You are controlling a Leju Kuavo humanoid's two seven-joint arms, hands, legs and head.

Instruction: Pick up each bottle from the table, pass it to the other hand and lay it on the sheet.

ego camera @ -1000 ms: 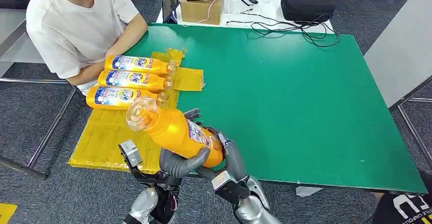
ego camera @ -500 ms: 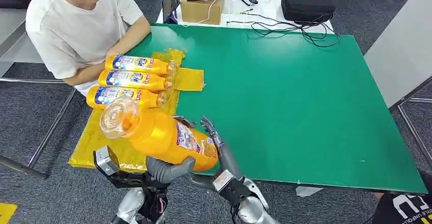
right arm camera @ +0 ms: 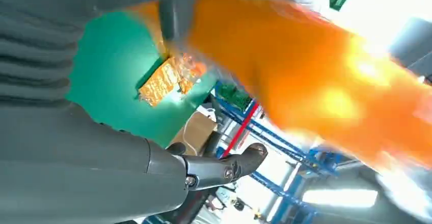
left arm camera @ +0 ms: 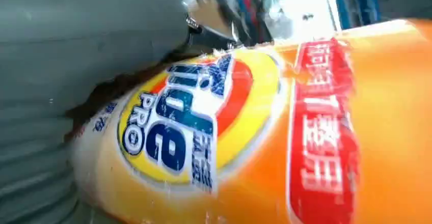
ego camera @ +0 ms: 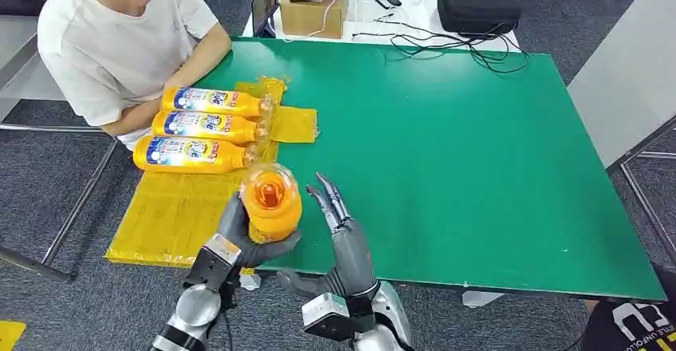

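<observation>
1. Since half a second ago the held bottle [ego camera: 271,205] has swung from lying slantwise across both hands to standing nearly upright, its clear cap end now turned toward the head camera; the right hand [ego camera: 341,231] has let go and drawn off to the bottle's 3 o'clock side.
2. Its long axis now runs close to vertical, so the head view looks almost straight down on the cap, with the orange body foreshortened beneath it.
3. The left hand [ego camera: 239,235] holds this bottle low on its body, grey fingers wrapped around it from the 7 o'clock side — the left wrist view shows the blue, yellow and red label pressed right against the ribbed cover.
4. The right hand holds nothing: its fingers are spread and pointing toward 12 o'clock, just beside the bottle but apart from it.
5. The bottle hangs over the near edge of the green surface [ego camera: 446,151], at the 3 o'clock border of the yellow sheet [ego camera: 167,215].
6. Three more bottles [ego camera: 199,125] lie side by side on the far part of the sheet, at about 11 o'clock from the held one; their long axes run 9-to-3 o'clock, caps pointing to 3 o'clock.
7. A person in a white shirt [ego camera: 112,44] sits at the surface's far left corner — forearms resting by the lying bottles.
</observation>
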